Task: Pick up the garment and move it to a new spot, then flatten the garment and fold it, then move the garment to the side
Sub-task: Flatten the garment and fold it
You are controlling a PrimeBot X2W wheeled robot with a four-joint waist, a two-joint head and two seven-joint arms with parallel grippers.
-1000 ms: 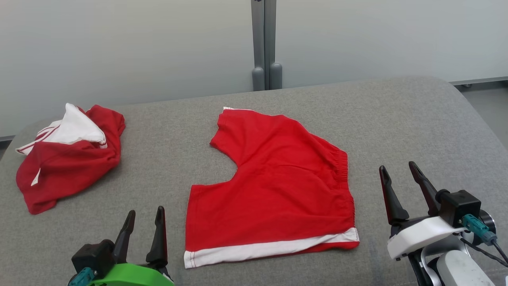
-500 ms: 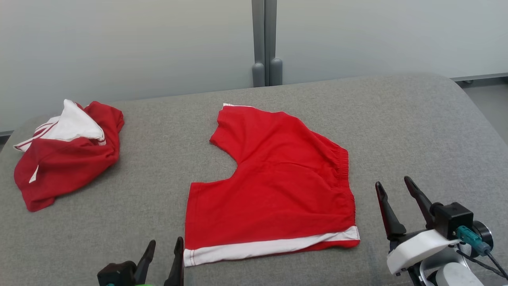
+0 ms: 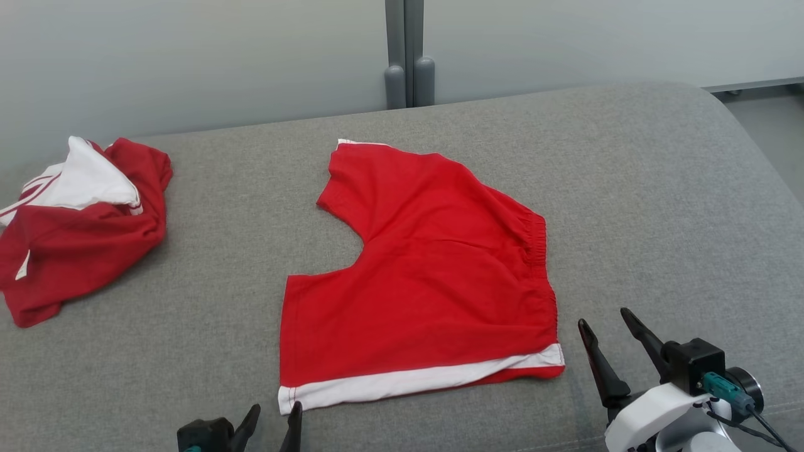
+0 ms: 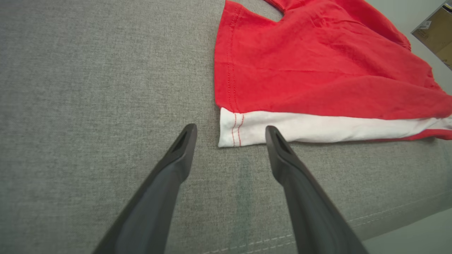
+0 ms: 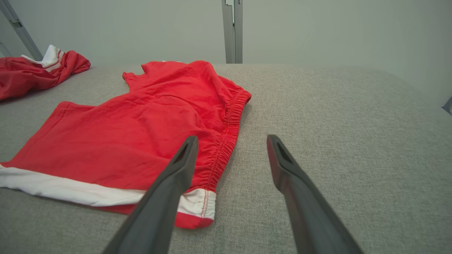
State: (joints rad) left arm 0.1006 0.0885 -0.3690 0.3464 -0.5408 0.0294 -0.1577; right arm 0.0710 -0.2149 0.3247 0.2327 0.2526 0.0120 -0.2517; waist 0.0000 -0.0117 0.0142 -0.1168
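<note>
At the far left of the grey upholstered cushion lies a crumpled red and white garment, bunched in a heap with a white panel showing on top.

The left hand sits at the near edge, its two dark fingers spread wide and holding nothing. In the left wrist view the near left corner of the shorts lies just beyond and between the fingertips; whether they touch the cloth cannot be told.

The red shorts lie spread flat in the middle of the cushion, well apart from the heap. The gathered elastic waistband runs along their right side and the two legs point left, with a curved notch between them. A white band with red stitching at its left corner runs along the near edge, and a sliver of red cloth peeks out beneath it toward the right. The fabric shows soft creases.

The right hand hovers just off the near right corner of the shorts, fingers wide apart and empty.
</note>
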